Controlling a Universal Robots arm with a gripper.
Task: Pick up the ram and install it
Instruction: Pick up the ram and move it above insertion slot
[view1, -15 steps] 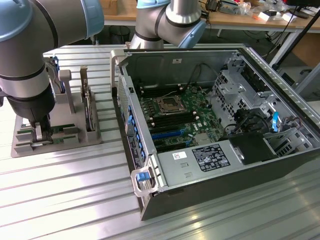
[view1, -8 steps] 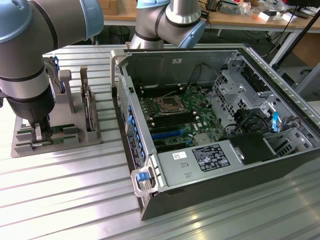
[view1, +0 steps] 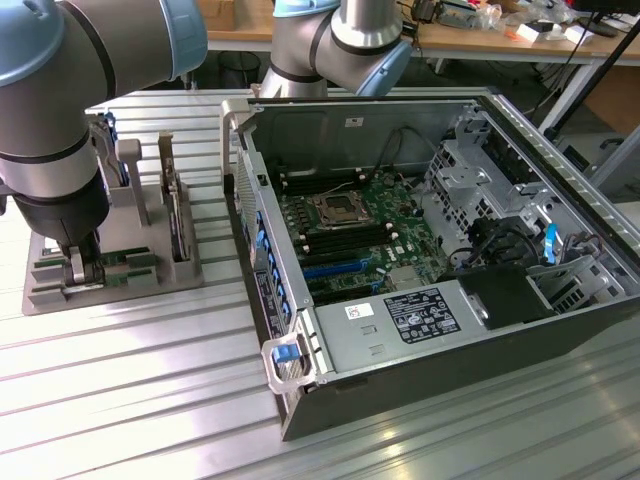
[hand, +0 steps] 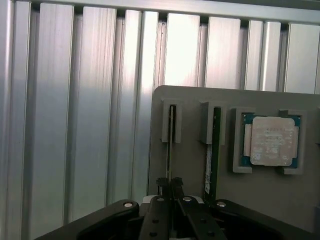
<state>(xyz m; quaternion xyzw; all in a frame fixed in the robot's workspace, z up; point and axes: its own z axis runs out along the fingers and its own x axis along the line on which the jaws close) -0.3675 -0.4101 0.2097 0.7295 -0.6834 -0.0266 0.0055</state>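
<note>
Gripper (hand: 170, 186) sits low over the grey fixture tray (hand: 260, 200), which rests on the slatted aluminium table (hand: 75, 125) towards the exterior view's left. Jaws are clenched on the ram (hand: 171, 150), one finger on each face near the middle of its length. The ram stands on edge and its far end sits in the fixture's slot bracket.

The second stick (hand: 212, 150), green with a white label, stands parallel just beside it in its own slot and is untouched. A processor chip (hand: 270, 140) lies flat in a recess beyond that stick.

The open computer case (view1: 400, 110) lies well apart, towards the exterior view's right, with its motherboard (view1: 370, 225) exposed.
</note>
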